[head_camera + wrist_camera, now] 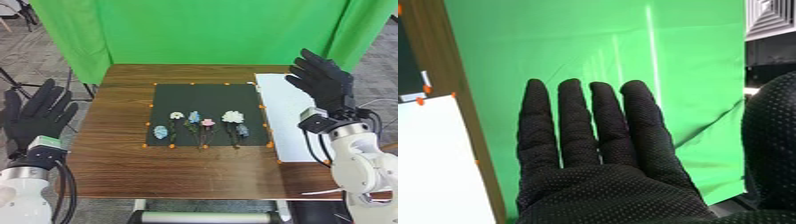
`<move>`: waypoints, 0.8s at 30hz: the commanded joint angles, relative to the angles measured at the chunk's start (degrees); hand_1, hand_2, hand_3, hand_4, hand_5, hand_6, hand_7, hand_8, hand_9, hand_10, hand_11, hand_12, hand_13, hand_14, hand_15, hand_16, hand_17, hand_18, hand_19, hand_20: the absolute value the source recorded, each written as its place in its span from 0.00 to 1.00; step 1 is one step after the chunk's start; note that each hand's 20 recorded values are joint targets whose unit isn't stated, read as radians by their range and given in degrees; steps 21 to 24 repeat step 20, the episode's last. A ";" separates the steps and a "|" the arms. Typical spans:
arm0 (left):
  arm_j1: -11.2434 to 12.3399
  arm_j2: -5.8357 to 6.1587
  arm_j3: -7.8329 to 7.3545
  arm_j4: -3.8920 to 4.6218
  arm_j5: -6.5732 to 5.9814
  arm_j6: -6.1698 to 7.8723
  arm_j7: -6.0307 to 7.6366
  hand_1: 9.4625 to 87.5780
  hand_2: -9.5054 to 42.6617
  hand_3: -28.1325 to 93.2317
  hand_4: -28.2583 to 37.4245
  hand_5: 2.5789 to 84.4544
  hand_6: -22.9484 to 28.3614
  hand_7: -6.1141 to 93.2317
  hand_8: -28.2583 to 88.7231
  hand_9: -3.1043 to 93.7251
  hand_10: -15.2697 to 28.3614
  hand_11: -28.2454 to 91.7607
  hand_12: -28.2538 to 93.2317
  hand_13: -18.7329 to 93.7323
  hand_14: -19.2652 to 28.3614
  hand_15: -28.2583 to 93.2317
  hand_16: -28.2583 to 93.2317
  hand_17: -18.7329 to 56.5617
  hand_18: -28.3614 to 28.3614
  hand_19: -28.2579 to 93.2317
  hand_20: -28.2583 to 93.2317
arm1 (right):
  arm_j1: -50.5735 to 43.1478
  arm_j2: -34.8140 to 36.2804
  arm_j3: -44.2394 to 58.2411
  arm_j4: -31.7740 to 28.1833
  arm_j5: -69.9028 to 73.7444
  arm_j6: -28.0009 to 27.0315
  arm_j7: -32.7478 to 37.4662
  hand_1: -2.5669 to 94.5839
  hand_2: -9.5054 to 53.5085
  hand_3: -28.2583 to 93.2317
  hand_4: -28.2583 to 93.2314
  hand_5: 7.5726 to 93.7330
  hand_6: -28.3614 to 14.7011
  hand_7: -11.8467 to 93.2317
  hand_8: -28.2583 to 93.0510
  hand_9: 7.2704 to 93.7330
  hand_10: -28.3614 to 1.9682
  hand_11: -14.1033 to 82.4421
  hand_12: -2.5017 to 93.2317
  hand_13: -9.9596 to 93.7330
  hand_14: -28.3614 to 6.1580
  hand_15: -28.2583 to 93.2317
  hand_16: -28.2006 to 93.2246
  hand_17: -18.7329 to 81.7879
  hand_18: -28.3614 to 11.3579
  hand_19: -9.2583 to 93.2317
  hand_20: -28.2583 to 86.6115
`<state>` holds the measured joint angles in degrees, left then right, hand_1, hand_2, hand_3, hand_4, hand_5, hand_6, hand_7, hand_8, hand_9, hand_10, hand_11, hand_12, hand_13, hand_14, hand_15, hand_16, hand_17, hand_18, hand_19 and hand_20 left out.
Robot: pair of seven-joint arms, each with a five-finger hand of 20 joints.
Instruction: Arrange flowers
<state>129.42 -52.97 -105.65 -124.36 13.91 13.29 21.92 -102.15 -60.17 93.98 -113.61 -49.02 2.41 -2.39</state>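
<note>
The right hand (330, 90), straight and slightly spread, is near 1 white sheet (286, 117); the left hand (34, 117), likewise, is beside the table (120, 125). On 1 dark mat (204, 95) lie 2 white flowers (233, 116), 3 blue flowers (161, 132), 1 pink flower (208, 122).

There are six flowers in all (a modest bunch). Two are white: a small white flower (176, 115) toward the left and a large white flower (233, 117) toward the right. Three are blue: the left blue flower (161, 132), the middle blue flower (194, 117) and the right blue flower (242, 130). One is a pink flower (208, 122). They share one dark mat (210, 95), with one white sheet (289, 120) to its right.
</note>
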 commanded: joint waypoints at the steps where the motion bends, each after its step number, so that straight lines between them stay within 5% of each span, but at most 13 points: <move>1: 0.14 0.49 0.19 -0.07 -0.94 1.03 1.13 0.16 0.38 0.80 0.00 0.42 0.57 0.15 0.18 0.31 0.64 0.38 0.30 0.32 0.64 0.44 0.18 0.17 0.71 0.44 0.31 | -1.90 0.05 0.10 -0.98 0.52 -0.15 -0.87 0.16 0.18 0.91 0.02 0.34 0.49 0.21 0.15 0.34 0.52 0.20 0.13 0.38 0.50 0.33 0.33 0.33 0.27 0.37 0.42; 6: 0.63 0.86 0.24 -0.48 -2.97 2.87 2.72 0.16 0.38 0.80 0.00 0.43 0.57 0.16 0.18 0.32 0.65 0.38 0.30 0.32 0.65 0.45 0.17 0.17 0.71 0.44 0.31 | -1.78 0.07 -0.77 -0.83 3.57 -1.52 -2.43 0.15 0.17 0.91 0.02 0.33 0.50 0.22 0.15 0.34 0.53 0.20 0.13 0.38 0.50 0.33 0.33 0.33 0.27 0.37 0.42; 15: 1.24 2.05 -0.29 -0.66 -3.40 3.01 3.66 0.16 0.38 0.80 0.00 0.43 0.57 0.16 0.17 0.33 0.65 0.38 0.29 0.33 0.65 0.46 0.17 0.17 0.71 0.45 0.31 | -2.37 0.16 -1.51 -2.36 5.48 0.41 -4.98 0.16 0.17 0.91 0.02 0.33 0.51 0.22 0.14 0.35 0.55 0.20 0.14 0.39 0.50 0.33 0.34 0.33 0.26 0.37 0.42; 24: -0.01 2.71 -0.31 -0.15 -2.95 2.69 2.99 0.16 0.38 0.80 0.00 0.44 0.57 0.16 0.17 0.33 0.65 0.39 0.29 0.33 0.66 0.46 0.17 0.18 0.71 0.45 0.31 | -3.21 -0.42 -1.06 -3.20 4.61 -0.30 -5.06 0.16 0.17 0.92 0.02 0.34 0.52 0.23 0.14 0.36 0.56 0.21 0.14 0.40 0.51 0.33 0.34 0.34 0.26 0.37 0.42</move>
